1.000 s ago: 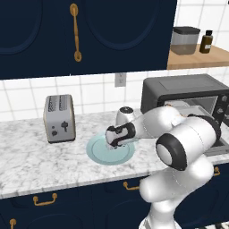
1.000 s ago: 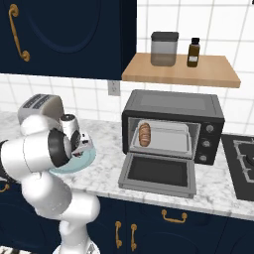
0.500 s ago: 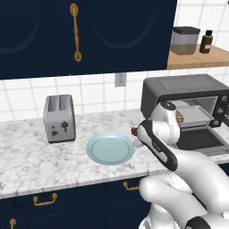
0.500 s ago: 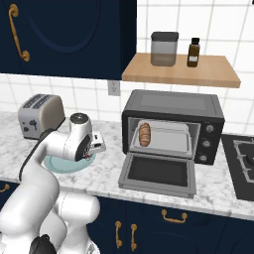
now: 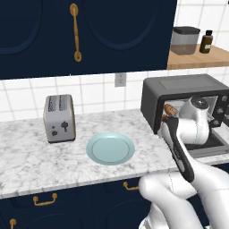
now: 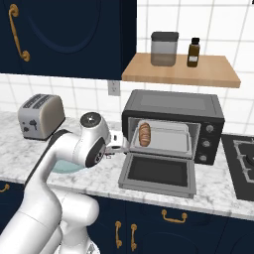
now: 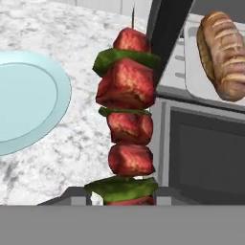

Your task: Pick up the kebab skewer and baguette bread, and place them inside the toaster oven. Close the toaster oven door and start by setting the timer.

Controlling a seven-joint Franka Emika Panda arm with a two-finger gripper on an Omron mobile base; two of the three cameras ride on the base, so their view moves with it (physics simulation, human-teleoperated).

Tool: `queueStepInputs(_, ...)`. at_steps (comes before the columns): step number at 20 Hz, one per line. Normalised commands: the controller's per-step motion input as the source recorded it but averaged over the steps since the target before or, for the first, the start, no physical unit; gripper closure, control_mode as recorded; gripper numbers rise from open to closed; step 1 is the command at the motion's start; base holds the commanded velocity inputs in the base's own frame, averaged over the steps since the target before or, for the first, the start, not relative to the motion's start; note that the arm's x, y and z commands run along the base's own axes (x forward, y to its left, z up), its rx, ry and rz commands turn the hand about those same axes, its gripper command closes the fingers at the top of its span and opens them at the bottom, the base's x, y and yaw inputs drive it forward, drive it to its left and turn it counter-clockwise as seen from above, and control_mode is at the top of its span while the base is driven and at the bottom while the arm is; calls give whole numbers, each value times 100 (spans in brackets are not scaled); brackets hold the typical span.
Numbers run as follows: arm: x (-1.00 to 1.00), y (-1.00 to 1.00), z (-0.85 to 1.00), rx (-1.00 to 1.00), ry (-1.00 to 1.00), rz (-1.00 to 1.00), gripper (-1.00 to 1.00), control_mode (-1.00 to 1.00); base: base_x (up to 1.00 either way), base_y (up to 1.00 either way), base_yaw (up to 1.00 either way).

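toaster oven (image 6: 173, 116) centre-right, toaster oven door (image 6: 158, 173) down | baguette bread (image 6: 144, 134) already inside on tray, left | kebab skewer (image 7: 127, 119) clamped in tool (image 7: 122, 194), frame centre, at the opening | left: skewer in, door, timer

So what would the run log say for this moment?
end effector: holding kebab skewer | baguette bread: in toaster oven | toaster oven door: open
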Motion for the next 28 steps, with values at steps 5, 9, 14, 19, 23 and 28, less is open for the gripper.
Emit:
queueStepInputs(5,11,-100,63,0,12,-28,100,-100,0,0,0)
queueStepInputs(9,-2,-100,23,0,4,-18,100,-100,0,0,0)
queueStepInputs(14,19,-91,0,0,0,-8,100,-100,0,0,0)
queueStepInputs(19,21,-22,-32,0,0,-4,100,-100,0,0,0)
queueStepInputs(23,32,0,-31,0,0,0,100,-100,0,0,0)
queueStepInputs(28,59,-2,-12,0,-1,0,100,-100,0,0,0)
